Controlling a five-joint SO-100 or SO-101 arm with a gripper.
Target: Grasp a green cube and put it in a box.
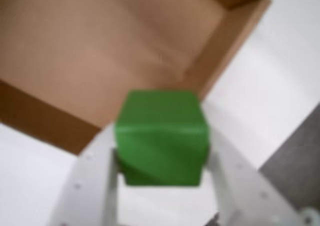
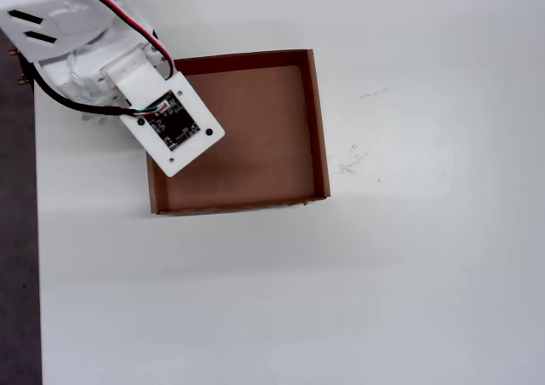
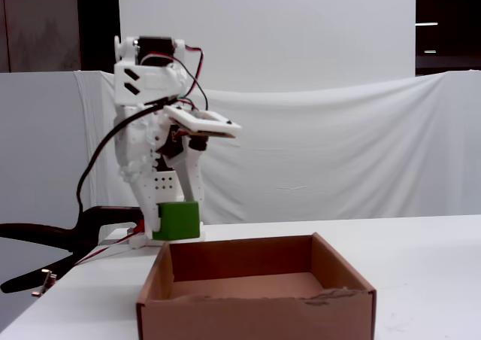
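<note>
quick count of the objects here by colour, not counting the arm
green: 1, the green cube, held in the pincer
brown: 1, the box, nothing lying in it
total: 2

White table (image 3: 421,250), draped white cloth backdrop (image 3: 331,152), dark wall (image 3: 451,24) behind

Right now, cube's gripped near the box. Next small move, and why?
Probably carry the green cube a little further inward over the box before opening. The tool is shut on the cube, held above the box; the wrist view shows it about over the near wall, with the floor beyond. Releasing here might clip that wall.
</note>
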